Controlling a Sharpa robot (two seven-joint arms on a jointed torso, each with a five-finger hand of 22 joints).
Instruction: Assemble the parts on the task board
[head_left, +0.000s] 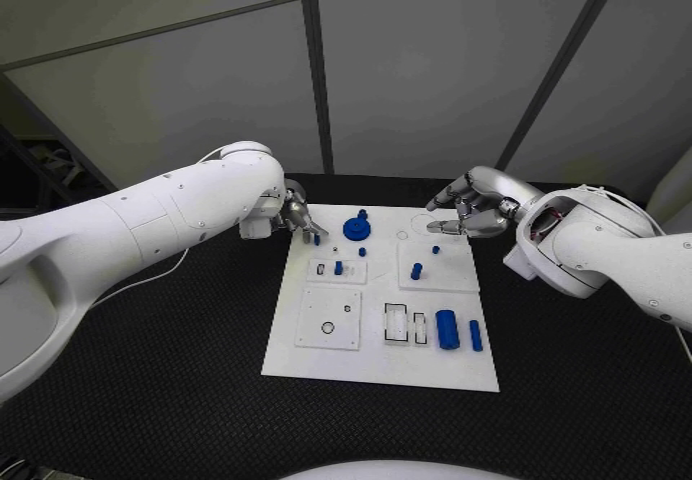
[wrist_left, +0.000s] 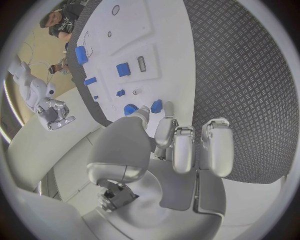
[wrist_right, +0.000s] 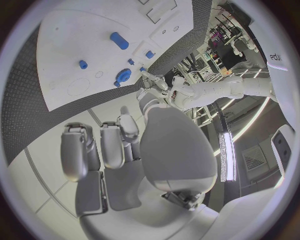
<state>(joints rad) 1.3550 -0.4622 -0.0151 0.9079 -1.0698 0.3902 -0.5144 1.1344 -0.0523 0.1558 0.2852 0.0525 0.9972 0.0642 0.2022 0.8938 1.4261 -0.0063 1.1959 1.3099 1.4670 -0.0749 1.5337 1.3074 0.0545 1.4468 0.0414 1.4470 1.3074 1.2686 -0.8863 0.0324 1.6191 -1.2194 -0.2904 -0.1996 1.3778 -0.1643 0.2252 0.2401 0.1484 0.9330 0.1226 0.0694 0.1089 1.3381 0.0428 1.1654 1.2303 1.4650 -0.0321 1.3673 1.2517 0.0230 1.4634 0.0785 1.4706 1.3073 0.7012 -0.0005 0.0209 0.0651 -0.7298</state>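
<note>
The white task board (head_left: 378, 352) lies in the middle of the black table. My left hand (head_left: 294, 214) hovers at its far left corner just above a small blue part (head_left: 316, 238), not yet holding it; the left wrist view has that part (wrist_left: 156, 106) right at the fingertips (wrist_left: 165, 125). Beside it stands a round blue part (head_left: 358, 232). My right hand (head_left: 470, 208) hangs over the far right corner, fingers (wrist_right: 109, 145) apart and holding nothing. A blue peg (head_left: 415, 270) stands mid-board, and a blue cylinder (head_left: 447, 330) lies near the front right.
Several more small blue parts sit on the board, among them a slim one (head_left: 476, 335) beside the cylinder. White inset plates (head_left: 329, 320) sit on both halves of the board. Black textured table (head_left: 173, 350) surrounds the board on both sides.
</note>
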